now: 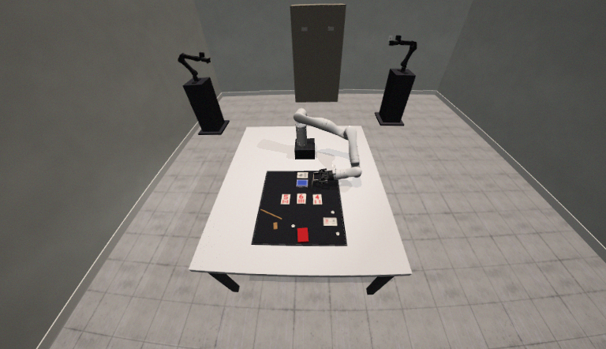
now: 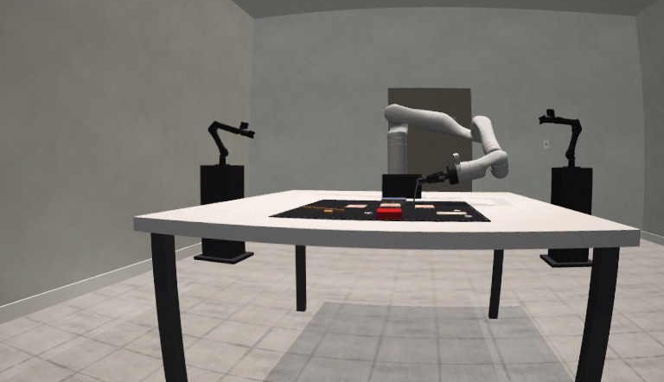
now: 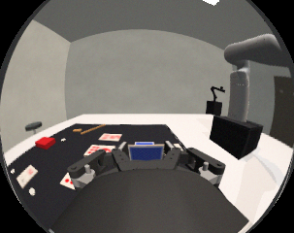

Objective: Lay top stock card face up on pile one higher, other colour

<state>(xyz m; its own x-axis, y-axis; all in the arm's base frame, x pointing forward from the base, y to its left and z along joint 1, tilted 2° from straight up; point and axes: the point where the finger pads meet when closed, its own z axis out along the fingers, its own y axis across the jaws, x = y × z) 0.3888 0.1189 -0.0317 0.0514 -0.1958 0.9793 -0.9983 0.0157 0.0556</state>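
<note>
My gripper (image 1: 314, 177) (image 2: 419, 181) (image 3: 146, 147) points sideways just right of the stock, shut on a card by its two side edges. The card (image 2: 415, 194) stands roughly upright, low over the mat. Its blue back, with a pale border, faces the wrist camera; its face is hidden. The blue-backed stock (image 1: 301, 183) lies beyond it and shows partly in the wrist view (image 3: 145, 144). In front of the stock lie three face-up piles with red numbers: the five (image 1: 285, 199) (image 3: 110, 137), the six (image 1: 301, 198) and the four (image 1: 317, 199).
A face-up card (image 1: 301, 174) lies behind the stock. On the black mat (image 1: 286, 235) are a red box (image 1: 303, 234) (image 2: 389, 213), a wooden stick (image 1: 271, 214), a small wooden block (image 1: 274, 225), a pale printed card (image 1: 329, 221) and three small white pieces.
</note>
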